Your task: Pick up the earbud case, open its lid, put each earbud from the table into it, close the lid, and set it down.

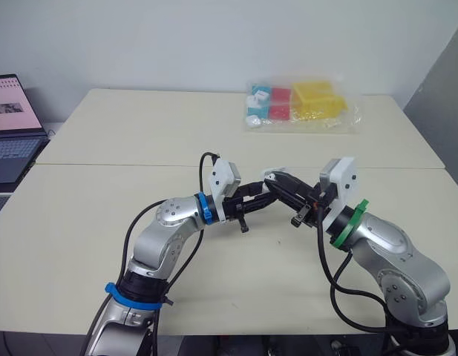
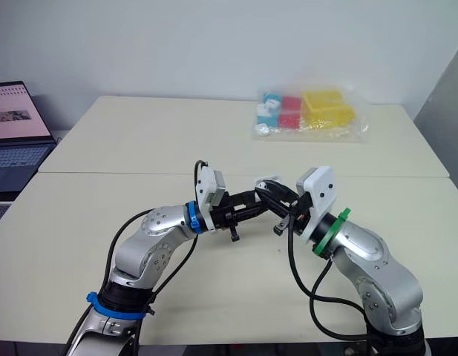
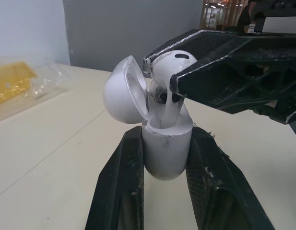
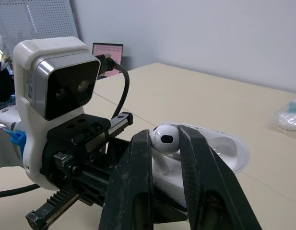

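White earbud case (image 3: 167, 155), lid (image 3: 121, 91) open, sits clamped in left tool (image 3: 165, 135); right tool (image 4: 163, 134) pinches an earbud (image 4: 165, 139) at its mouth.

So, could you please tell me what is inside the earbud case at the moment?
The stem of one earbud dips into the open earbud case, pinched by the right gripper. That gripper's fingers cover the rest of the cavity, so a second earbud inside cannot be confirmed.

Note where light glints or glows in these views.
Left eye view: the crinkled clear plastic bag glints, the open laptop screen glows. Left wrist view: the glossy white earbud carries a soft highlight above the open white plastic earbud case; ceiling lamps glow behind.
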Controlling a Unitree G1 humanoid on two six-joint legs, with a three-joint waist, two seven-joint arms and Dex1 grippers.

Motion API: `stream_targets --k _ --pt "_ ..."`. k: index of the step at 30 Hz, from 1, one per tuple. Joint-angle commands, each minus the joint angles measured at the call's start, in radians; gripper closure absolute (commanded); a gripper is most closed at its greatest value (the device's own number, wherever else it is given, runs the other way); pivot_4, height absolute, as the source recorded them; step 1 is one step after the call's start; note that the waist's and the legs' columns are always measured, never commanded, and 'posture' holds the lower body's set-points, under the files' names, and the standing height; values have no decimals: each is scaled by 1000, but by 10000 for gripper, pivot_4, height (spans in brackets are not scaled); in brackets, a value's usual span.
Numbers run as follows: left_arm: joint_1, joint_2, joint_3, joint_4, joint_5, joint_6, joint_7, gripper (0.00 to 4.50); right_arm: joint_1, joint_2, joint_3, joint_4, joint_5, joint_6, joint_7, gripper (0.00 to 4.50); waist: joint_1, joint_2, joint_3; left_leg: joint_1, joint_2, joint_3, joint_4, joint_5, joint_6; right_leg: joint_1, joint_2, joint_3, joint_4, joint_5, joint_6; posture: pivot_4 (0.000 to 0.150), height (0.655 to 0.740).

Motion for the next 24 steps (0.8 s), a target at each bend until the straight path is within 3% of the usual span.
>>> stream_targets --k 1,12,20,24 --pt "-16 -7 17 -35 -19 -7 7 36896 8 -10 16 -7 -31 -49 -3 41002 0 0 0 0 0 0 0 0 0 0 0 0 0 0 0 1500 7378" --pt "-13 -16 19 -45 -25 -5 21 36896 32 -32 63 -17 -63 -7 -40 41002 0 0 0 0 0 0 0 0 0 0 0 0 -1 0 0 1500 7378" --pt "-5 -12 17 -53 -24 -4 24 36896 18 -42 41 -42 -61 -15 -52 17042 0 0 0 -1 0 0 0 0 0 -1 0 0 -1 0 0 1500 7378" --pt "0 -10 17 -55 -25 -4 28 36897 6 -47 16 -77 -32 12 -58 16823 0 0 0 -1 0 0 0 0 0 -1 0 0 -1 0 0 1500 7378"
